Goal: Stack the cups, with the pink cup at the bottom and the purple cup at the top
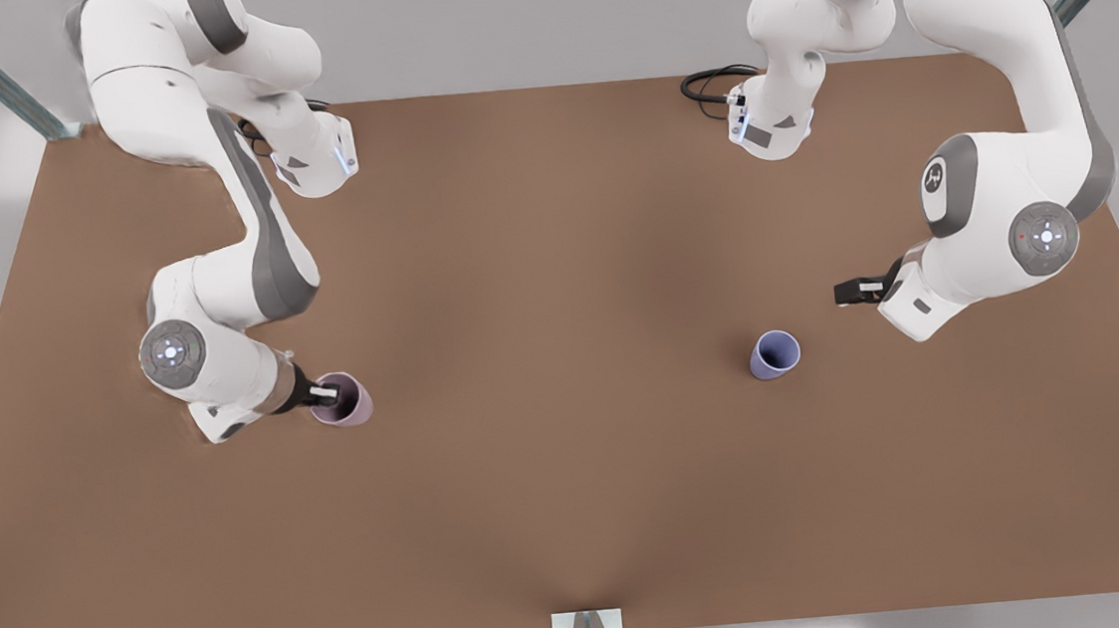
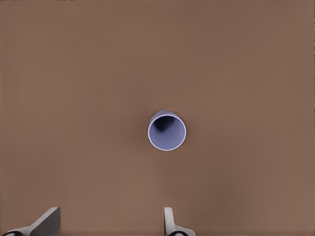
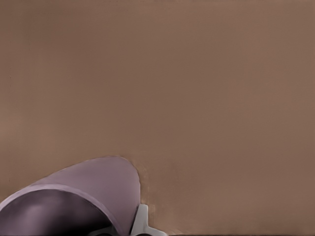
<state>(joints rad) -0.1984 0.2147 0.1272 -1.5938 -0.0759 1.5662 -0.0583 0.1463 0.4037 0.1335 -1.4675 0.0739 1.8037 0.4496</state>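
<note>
Brown desk carries both cups: right gripper jaws clamp the pink cup's rim, while left gripper, jaws spread, hovers near the purple cup

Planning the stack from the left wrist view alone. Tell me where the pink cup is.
Observer: The pink cup is at the front view's left side of the table, far apart from the purple cup.
Operator: Report the other arm.
Observer: The right hand is at the pink cup's rim.
Operator: Give that cup's pose.
Observer: Upright, mouth up.
</note>
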